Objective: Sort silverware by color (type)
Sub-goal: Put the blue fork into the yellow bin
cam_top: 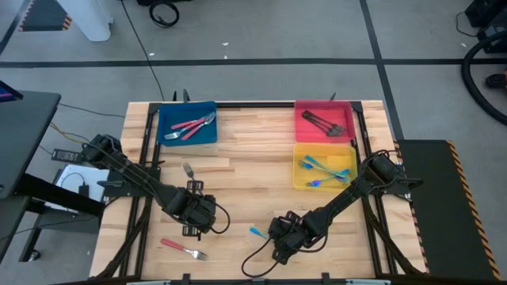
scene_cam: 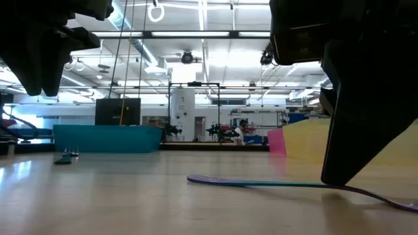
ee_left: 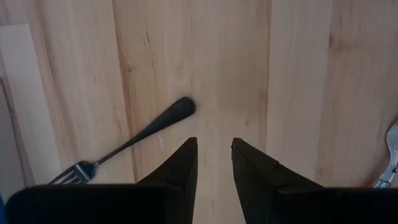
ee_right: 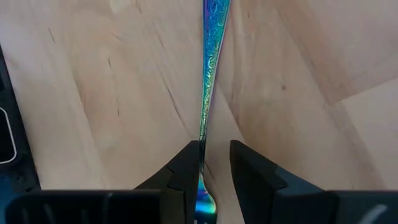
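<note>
Blue fork point(ee_right: 209, 74) between right claw point(ee_right: 214, 155) fingers, maybe gripped, end hidden; left claw point(ee_left: 214, 152) narrow, empty

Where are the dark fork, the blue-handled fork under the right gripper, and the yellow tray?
dark fork point(ee_left: 146, 132): left wrist view, middle of its handle.
blue-handled fork point(ee_right: 211, 62): right wrist view, on the patterned handle.
yellow tray point(cam_top: 298, 184): high view, near left corner of its rim.

Forks point(cam_top: 190, 127) sorted in trays, three loose on table
</note>
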Robot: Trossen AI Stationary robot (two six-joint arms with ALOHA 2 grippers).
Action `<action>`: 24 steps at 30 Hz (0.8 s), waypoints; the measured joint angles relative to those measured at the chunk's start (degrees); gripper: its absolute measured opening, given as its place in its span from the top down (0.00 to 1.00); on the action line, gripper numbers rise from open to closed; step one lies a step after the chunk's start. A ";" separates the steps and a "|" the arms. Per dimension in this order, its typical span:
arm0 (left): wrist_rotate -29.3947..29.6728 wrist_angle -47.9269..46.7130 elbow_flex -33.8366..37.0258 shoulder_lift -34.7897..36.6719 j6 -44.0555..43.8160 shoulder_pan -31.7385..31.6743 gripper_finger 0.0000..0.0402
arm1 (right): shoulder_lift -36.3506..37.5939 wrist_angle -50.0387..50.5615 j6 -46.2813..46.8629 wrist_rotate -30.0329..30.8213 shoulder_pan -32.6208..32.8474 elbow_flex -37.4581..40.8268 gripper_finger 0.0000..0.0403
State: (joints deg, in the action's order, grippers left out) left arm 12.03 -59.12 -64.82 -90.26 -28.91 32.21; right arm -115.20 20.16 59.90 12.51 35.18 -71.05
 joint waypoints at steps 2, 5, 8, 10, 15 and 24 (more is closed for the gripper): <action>0.00 0.02 0.00 0.00 0.02 0.00 0.76 | 0.00 0.34 0.05 0.71 0.00 0.00 0.76; 0.00 0.05 0.00 0.00 0.02 0.00 0.76 | 0.00 1.85 0.19 2.65 0.00 -0.07 0.76; -0.01 0.51 0.00 0.00 0.02 0.00 0.76 | 0.04 4.31 1.60 4.14 -0.02 -0.15 0.76; 0.00 0.81 0.00 0.00 0.02 0.00 0.76 | 0.06 5.45 2.36 5.27 -0.04 -0.17 0.76; 0.00 1.08 0.00 0.00 0.03 0.00 0.76 | -0.02 3.83 0.79 4.84 -0.04 0.00 0.76; 0.00 1.63 0.00 0.00 0.06 0.00 0.76 | 0.00 4.15 0.01 4.68 -0.29 0.01 0.76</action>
State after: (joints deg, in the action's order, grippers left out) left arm 12.03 -57.49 -64.82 -90.26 -28.85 32.21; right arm -115.20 24.31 59.91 17.19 34.89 -71.04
